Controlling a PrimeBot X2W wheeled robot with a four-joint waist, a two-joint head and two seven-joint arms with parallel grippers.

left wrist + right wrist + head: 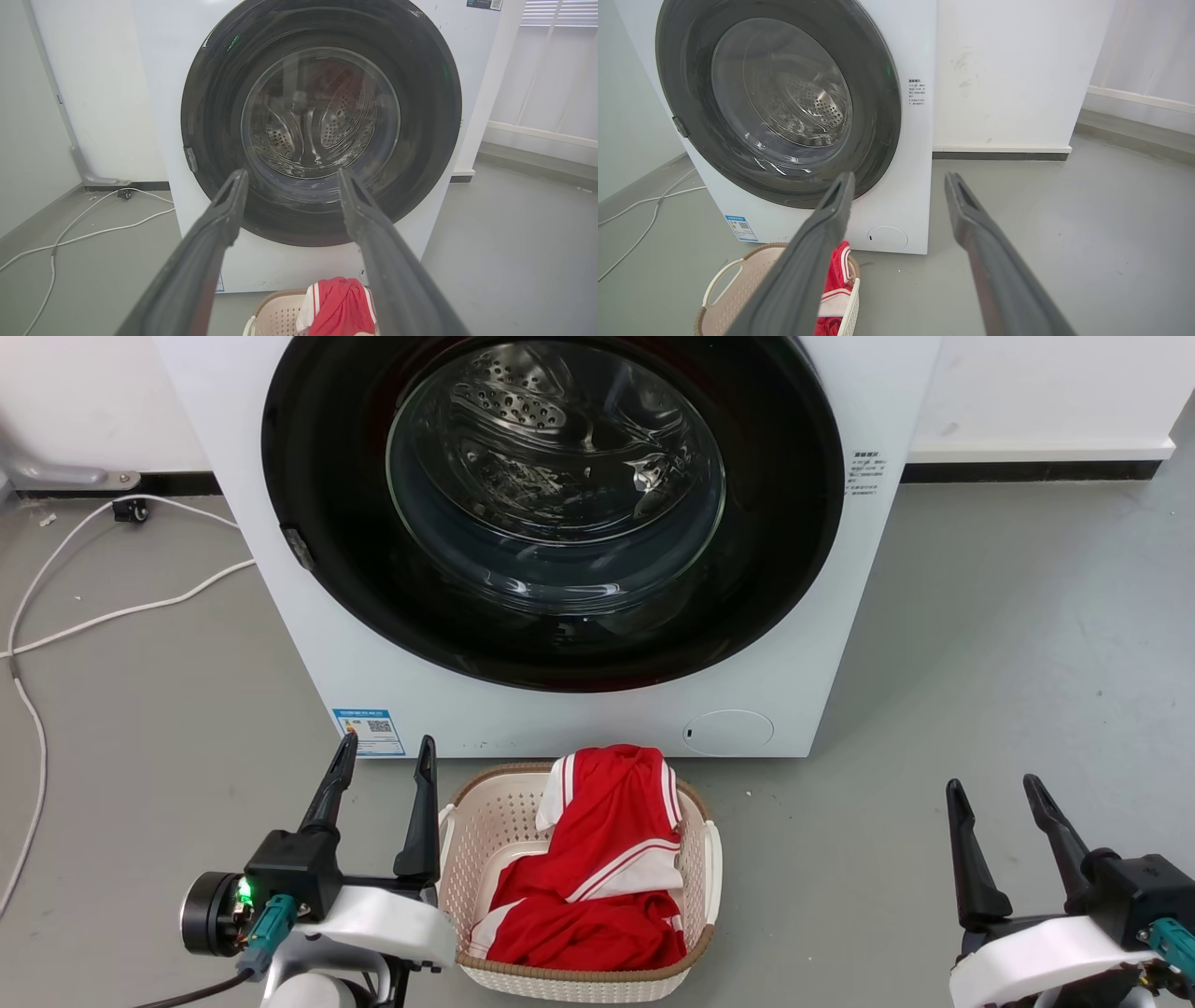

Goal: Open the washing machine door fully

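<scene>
Low and nearest, the left end effector (pixel 387 742) is seen just beside one beige basket (pixel 695 859), and the right end effector (pixel 991 786) well apart over the floor (pixel 980 616). Both are spread wide and empty, fingers aimed forward. One washing machine door (pixel 317 523) is shut flat on the washing machine (pixel 840 616), its glass facing the robot (round, so no long axis is shown).

Blue QR-code label (pixel 369 732) low on the washing machine (pixel 523 714) front — print illegible, small black text block (pixel 865 473) at its right edge, unreadable too
</scene>
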